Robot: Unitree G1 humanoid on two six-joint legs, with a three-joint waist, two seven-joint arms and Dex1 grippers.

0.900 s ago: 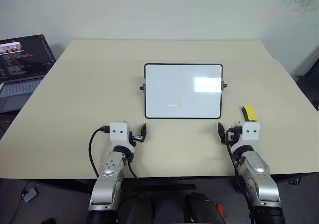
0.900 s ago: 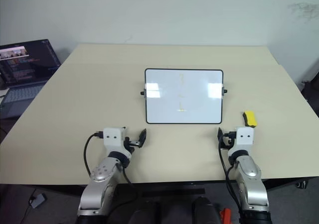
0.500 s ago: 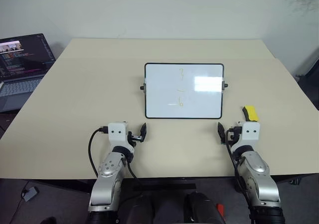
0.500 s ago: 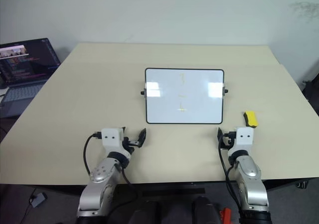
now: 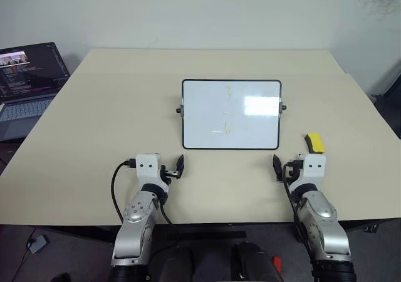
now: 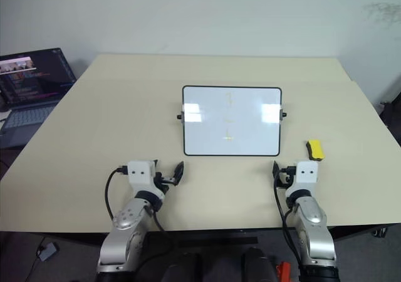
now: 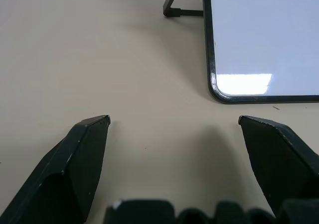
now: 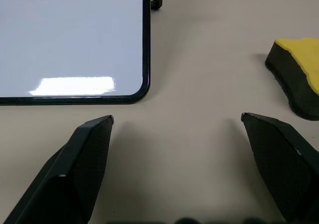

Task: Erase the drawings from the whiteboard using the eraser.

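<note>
The whiteboard (image 5: pixel 250 128) stands propped near the middle of the beige table, black-framed with small knobs on its short sides. The drawings (image 5: pixel 227 129), a few faint yellowish strokes, run down its centre. The eraser (image 5: pixel 314 142), a yellow block with a dark underside, lies on the table to the right of the board and also appears in the right wrist view (image 8: pixel 298 75). My left gripper (image 7: pixel 174 119) is open just above the table in front of the board's lower left corner. My right gripper (image 8: pixel 177 118) is open in front of the lower right corner, with the eraser just ahead to its right.
An open laptop (image 5: pixel 28 75) sits on a lower surface beyond the table's left edge. A pale wall runs behind the table. The table's front edge (image 5: pixel 219 222) lies just under my wrists.
</note>
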